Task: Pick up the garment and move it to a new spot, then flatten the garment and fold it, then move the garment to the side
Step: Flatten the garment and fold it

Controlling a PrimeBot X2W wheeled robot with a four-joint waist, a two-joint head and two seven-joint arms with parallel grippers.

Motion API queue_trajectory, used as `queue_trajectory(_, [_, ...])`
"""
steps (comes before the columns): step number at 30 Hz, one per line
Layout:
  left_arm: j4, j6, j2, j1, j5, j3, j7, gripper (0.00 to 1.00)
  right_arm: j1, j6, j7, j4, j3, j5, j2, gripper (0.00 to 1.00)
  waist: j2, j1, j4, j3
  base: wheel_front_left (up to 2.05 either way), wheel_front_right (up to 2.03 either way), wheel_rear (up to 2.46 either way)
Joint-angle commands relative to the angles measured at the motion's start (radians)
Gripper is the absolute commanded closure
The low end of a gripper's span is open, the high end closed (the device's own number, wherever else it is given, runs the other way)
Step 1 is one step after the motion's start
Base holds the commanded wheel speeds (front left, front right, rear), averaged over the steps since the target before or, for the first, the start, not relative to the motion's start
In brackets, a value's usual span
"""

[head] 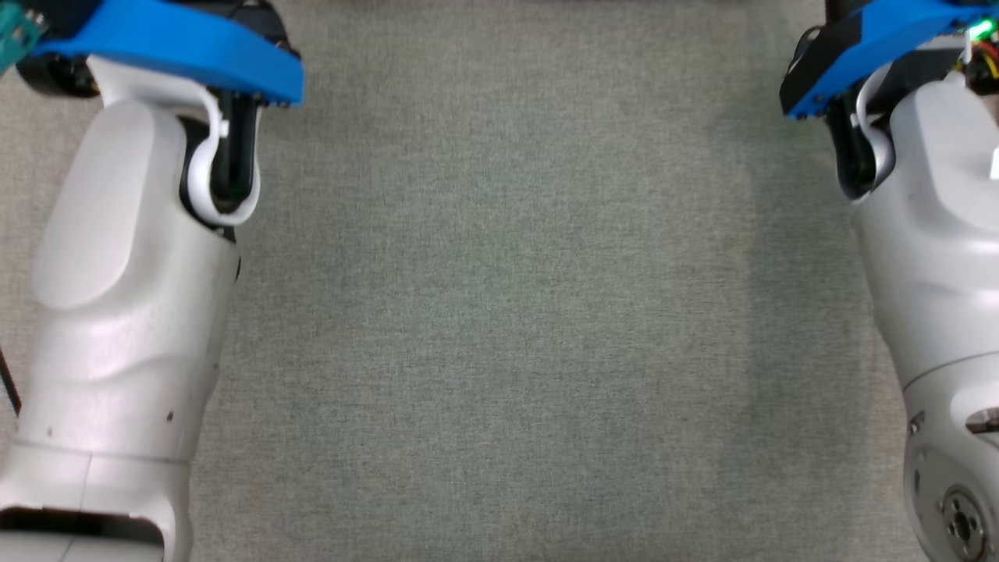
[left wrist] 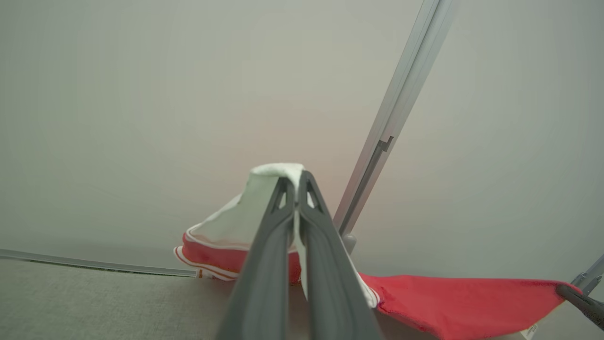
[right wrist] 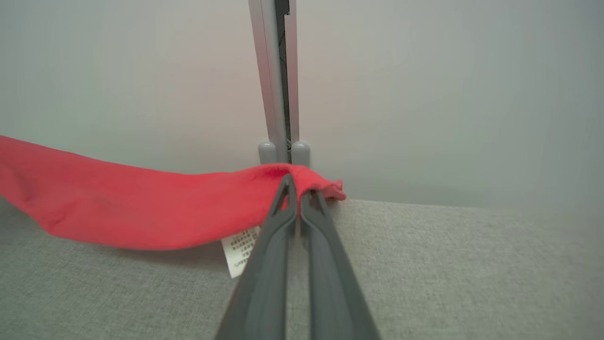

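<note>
Right wrist view: red garment, white care label, print unreadable.

the left gripper has dark grey fingers. the garment is bright red on the stretch to the right of them. around the fingertips and to their left it turns white, edged by a red band with thin white and orange-red stripes. the right gripper has fingers of the same dark grey, and the red cloth runs off to their left. a white care label with small dark print sits just left of them. the table covering is a finely flecked grey-green weave. the wall panels beyond the fingertips are plain pale grey, the post silver. the forearms are glossy white, with blue covers.
</note>
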Motion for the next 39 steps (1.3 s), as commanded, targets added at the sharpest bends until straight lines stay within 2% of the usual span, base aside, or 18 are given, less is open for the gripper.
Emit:
queue_trajectory(1, [-0.019,-0.005,0.009,0.023,0.001,0.013,-0.006,1.0,0.026,0.0,-0.008,0.007,0.007,0.009,-0.003,1.0,0.0001,0.0002,-0.019,-0.027,0.0,0.0,0.0])
queue_trajectory(6, [-0.155,-0.012,0.021,0.184,0.011,0.043,-0.006,1.0,0.108,0.0,-0.015,-0.011,0.065,0.086,0.015,1.0,0.0001,0.0002,-0.035,-0.109,0.0,0.0,0.0])
queue_trajectory(10, [-0.265,-0.016,0.033,0.349,0.003,0.056,-0.006,1.0,0.215,0.0,-0.017,-0.061,0.123,0.171,0.005,1.0,0.0001,0.0002,-0.032,-0.198,0.0,0.0,0.0])
queue_trajectory(15, [-0.409,-0.015,0.04,0.585,-0.017,0.063,-0.006,1.0,0.394,0.0,-0.017,-0.167,0.173,0.289,-0.026,1.0,0.0001,0.0002,-0.017,-0.316,0.0,0.0,0.0])
queue_trajectory(19, [-0.533,0.014,0.048,0.771,-0.039,0.063,0.011,1.0,0.567,0.0,-0.005,-0.278,0.194,0.364,-0.051,1.0,0.0001,0.0002,-0.006,-0.397,0.0,0.0,0.0])
queue_trajectory(25, [-0.702,0.075,0.07,1.002,-0.036,0.031,0.077,1.0,0.841,0.0,0.066,-0.485,0.161,0.403,-0.069,1.0,0.0001,0.0002,0.016,-0.475,0.0,0.0,0.0])
queue_trajectory(34, [-0.88,0.158,0.095,1.234,-0.045,0.038,0.122,1.0,1.196,0.0,0.256,-0.87,0.035,0.329,0.007,1.0,0.0001,0.0002,0.028,-0.487,0.0,0.0,0.0])
queue_trajectory(39, [-0.894,0.167,0.104,1.279,-0.054,0.032,0.143,1.0,1.296,0.0,0.348,-1.02,0.001,0.322,0.041,1.0,0.0001,0.0002,0.019,-0.455,0.0,0.0,0.0])
